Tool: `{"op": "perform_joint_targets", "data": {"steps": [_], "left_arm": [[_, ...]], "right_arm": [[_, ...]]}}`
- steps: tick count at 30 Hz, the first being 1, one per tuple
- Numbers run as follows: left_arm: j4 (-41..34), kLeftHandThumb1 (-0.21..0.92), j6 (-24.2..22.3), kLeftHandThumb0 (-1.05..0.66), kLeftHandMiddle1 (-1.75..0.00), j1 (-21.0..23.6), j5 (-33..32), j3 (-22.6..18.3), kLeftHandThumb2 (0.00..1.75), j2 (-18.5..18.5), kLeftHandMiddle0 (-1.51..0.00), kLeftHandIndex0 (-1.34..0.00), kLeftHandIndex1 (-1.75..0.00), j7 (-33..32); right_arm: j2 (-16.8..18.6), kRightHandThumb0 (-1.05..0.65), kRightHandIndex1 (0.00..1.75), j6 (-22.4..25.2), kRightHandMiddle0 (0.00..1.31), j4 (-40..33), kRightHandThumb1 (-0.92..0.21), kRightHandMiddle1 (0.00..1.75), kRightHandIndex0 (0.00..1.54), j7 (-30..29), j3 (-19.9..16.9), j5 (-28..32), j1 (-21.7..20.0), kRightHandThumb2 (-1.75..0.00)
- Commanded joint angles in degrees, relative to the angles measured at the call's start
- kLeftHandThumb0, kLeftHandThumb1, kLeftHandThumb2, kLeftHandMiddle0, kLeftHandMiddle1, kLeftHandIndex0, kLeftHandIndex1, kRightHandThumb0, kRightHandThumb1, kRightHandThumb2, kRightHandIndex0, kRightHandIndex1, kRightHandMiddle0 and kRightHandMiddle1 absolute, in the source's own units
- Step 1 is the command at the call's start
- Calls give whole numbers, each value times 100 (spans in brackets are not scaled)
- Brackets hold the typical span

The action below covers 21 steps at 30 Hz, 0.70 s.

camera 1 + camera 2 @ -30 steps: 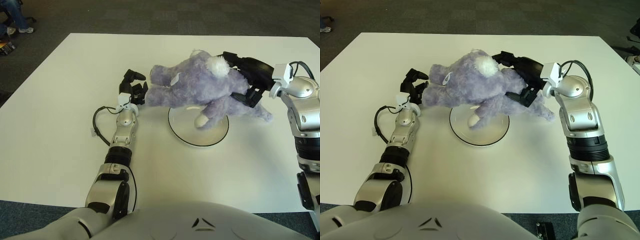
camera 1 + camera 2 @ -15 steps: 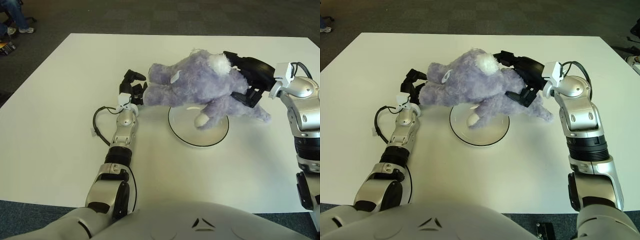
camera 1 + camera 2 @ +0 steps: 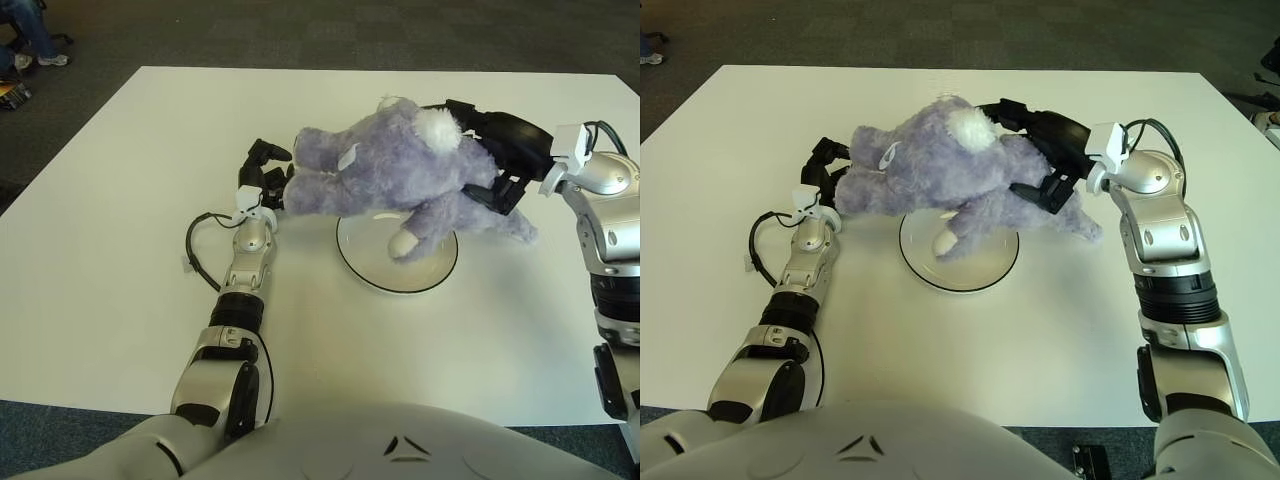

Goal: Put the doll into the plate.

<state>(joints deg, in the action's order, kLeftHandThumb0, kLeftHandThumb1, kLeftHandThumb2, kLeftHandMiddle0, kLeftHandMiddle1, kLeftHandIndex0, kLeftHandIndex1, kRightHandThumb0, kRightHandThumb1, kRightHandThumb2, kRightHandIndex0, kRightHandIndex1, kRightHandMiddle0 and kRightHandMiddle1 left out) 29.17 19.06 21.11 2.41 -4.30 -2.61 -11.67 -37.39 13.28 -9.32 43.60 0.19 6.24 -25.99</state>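
No text, label, brand, number or sign can be read in either view; the small white tag on the doll [image 3: 349,157] at upper centre shows no legible print.

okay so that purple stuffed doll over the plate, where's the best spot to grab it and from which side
Grip the doll at its thick middle, coming from the right side, probably as the right hand does now: its fingers wrap the torso near the white patch. The body stretches sideways over the plate, with thin limbs drooping at both ends, so the bulky centre likely balances best. The left hand sits at the doll's left end.
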Motion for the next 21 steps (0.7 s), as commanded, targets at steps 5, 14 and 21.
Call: {"op": "perform_joint_targets", "data": {"steps": [5,14,21], "left_arm": [[78,39,-75,-45,-175,-282,58,19,122,-28,-119,-55,-175,-64],[70,40,-31,-45,-175,-295,-14,5,121,-45,-119,-55,-175,-5],[100,40,55,-45,-175,-293,-6,9,121,-38,-118,-54,-175,9]], "right_arm": [[-97,48,175,-424,0,-179,-26,23,65,-218,-66,-306,204,-138],[-60,48,175,-865,0,-255,-28,28,63,-385,-130,-399,406,-135],[-181,48,175,-794,0,-291,-27,17,64,-294,-112,-394,410,-136]]}}
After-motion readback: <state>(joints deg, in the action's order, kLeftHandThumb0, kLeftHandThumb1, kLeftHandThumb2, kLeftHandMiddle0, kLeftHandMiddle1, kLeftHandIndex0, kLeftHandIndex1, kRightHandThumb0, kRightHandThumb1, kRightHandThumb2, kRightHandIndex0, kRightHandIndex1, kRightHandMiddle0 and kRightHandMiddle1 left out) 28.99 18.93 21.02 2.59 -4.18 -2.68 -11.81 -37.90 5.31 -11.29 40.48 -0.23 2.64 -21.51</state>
